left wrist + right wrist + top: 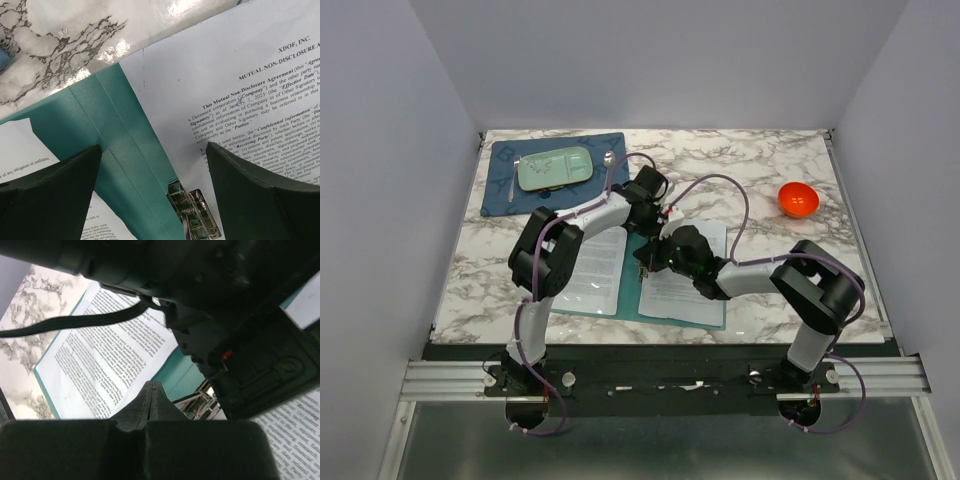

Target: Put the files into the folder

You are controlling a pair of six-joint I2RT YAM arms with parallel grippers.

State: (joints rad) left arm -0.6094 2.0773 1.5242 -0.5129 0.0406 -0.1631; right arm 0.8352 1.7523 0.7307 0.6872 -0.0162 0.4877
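Files (682,290): sheets on both halves of open folder (125,150), table (770,160) centre. Left gripper (152,150): spread wide over spine, empty. Right gripper (152,390): clenched, empty, tip beside clip (192,215). Step: securing sheets; next probably needs clip lifted, sheet edge tucked under.

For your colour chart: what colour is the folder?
The folder is teal green; left wrist view shows it best.

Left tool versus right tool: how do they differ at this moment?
The left tool stands wide open; the right tool is shut. The left tool is above the folder's teal spine, holding nothing; the right tool's closed tip points at the metal clip. Both are over the open folder.
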